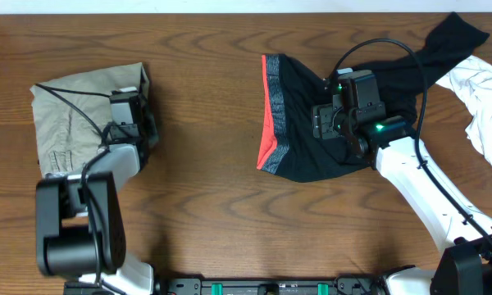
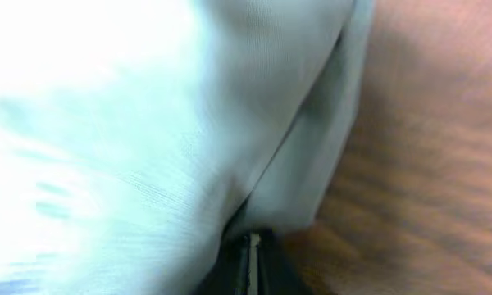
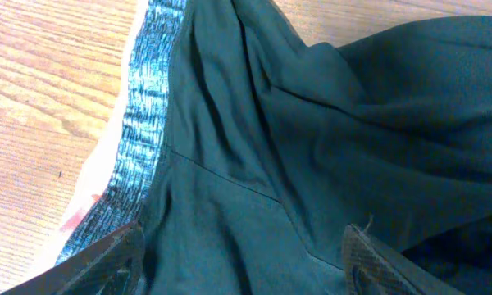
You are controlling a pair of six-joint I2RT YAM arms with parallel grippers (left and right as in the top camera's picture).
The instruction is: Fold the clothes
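Observation:
A folded khaki garment (image 1: 70, 115) lies at the left of the table. My left gripper (image 1: 143, 123) sits at its right edge, shut on the cloth; the left wrist view shows the pale fabric (image 2: 148, 123) bunched right over the closed fingers (image 2: 252, 258). Black shorts (image 1: 303, 115) with a grey and red waistband lie spread in the middle right. My right gripper (image 1: 321, 121) hovers over them, open, its fingers either side of the dark fabric (image 3: 254, 164) in the right wrist view (image 3: 246, 262).
A heap of white clothes (image 1: 484, 90) lies at the right edge, with a black leg of the shorts (image 1: 447, 41) stretching toward the far right corner. Bare wooden table (image 1: 205, 180) lies between the two garments.

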